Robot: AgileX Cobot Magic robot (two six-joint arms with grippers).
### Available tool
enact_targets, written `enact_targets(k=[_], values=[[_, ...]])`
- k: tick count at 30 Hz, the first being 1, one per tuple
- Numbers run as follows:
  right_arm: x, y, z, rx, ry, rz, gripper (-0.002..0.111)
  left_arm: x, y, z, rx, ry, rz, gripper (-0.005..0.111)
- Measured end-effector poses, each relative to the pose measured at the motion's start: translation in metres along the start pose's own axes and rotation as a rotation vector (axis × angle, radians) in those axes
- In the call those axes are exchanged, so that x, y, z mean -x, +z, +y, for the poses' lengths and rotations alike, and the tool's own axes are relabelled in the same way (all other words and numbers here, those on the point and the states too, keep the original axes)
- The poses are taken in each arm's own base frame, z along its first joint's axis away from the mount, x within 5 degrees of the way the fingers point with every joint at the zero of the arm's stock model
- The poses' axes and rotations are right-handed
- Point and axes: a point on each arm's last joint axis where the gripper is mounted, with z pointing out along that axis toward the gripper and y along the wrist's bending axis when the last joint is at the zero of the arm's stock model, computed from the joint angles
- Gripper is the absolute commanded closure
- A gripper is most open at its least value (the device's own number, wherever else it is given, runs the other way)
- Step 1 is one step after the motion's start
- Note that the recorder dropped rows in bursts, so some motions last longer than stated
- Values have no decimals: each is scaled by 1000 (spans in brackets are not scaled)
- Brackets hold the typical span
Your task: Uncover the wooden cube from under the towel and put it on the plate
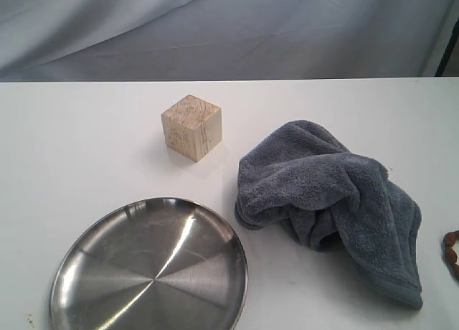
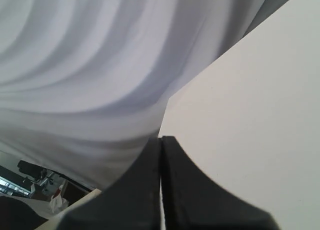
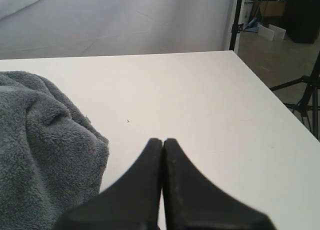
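sitting uncovered on the surface point(image 1: 72, 151) beside the towel point(image 1: 330, 201), the wooden cube point(image 1: 191, 128) is awaiting its move to the plate point(image 1: 149, 269), with left end effector point(image 2: 161, 160) and right end effector point(image 3: 163, 155) clenched empty.

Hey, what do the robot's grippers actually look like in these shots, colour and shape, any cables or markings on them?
Both look alike. The left gripper is matte black: two smooth halves, broad at the base, curving in to a narrow tip. The right gripper has the same black, tapered shape. No cables, labels or markings show on either, and the exterior view shows no arm at all.
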Motion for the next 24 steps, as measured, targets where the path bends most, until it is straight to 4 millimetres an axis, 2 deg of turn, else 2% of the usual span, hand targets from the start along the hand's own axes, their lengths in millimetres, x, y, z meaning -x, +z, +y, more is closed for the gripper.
enact_targets(k=[18, 21, 24], values=[[0, 0, 0, 0, 0, 0, 108, 2, 0, 0, 4, 16, -20, 105], [0, 0, 0, 0, 0, 0, 108, 7, 0, -3, -35, -167, -77, 105], [0, 0, 0, 0, 0, 0, 108, 6, 0, -6, -73, -315, -50, 105]])
